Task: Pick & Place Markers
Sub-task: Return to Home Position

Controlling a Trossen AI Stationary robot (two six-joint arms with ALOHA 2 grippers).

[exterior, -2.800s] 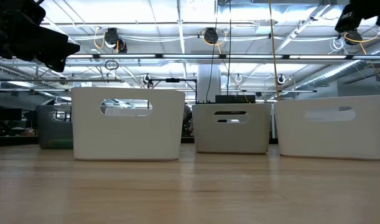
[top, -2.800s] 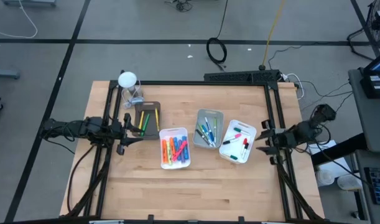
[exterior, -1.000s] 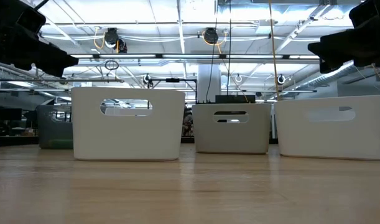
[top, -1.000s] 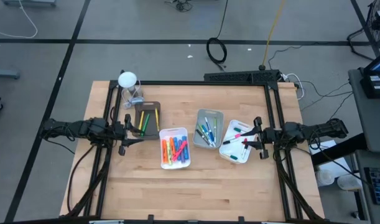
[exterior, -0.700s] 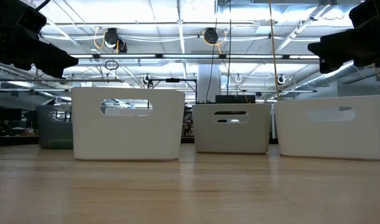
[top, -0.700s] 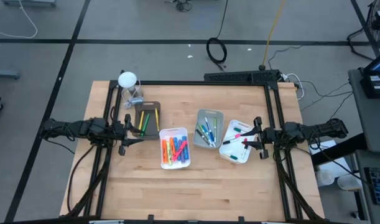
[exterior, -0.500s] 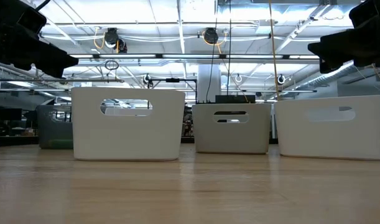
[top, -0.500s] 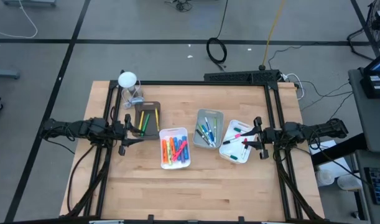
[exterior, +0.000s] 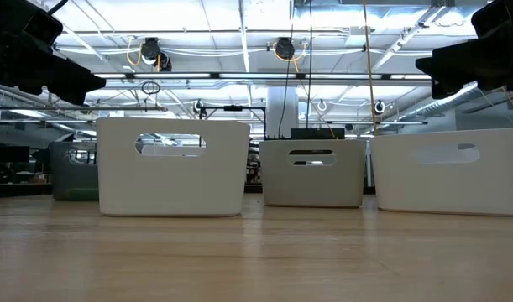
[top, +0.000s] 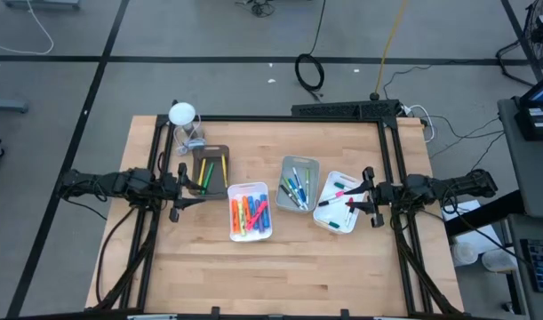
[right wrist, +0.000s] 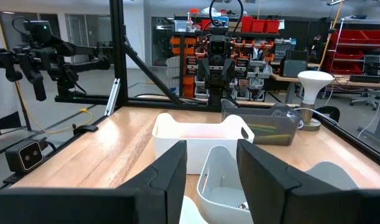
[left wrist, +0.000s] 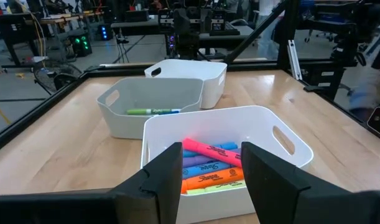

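Note:
The markers lie in four trays on the wooden table. Yellow and green ones fill a dark tray; orange, pink and blue ones a white tray; blue and green ones a grey tray; red and pink ones another white tray. My left gripper hovers open at the table's left edge, beside the dark tray, and nothing is between its fingers. My right gripper hovers open over the right rim of the right-hand white tray, also with nothing between its fingers.
A small white lamp stands at the far left corner, behind the dark tray. Black frame rails run along the table's far, left and right edges. Bare wood stretches from the trays to the near edge.

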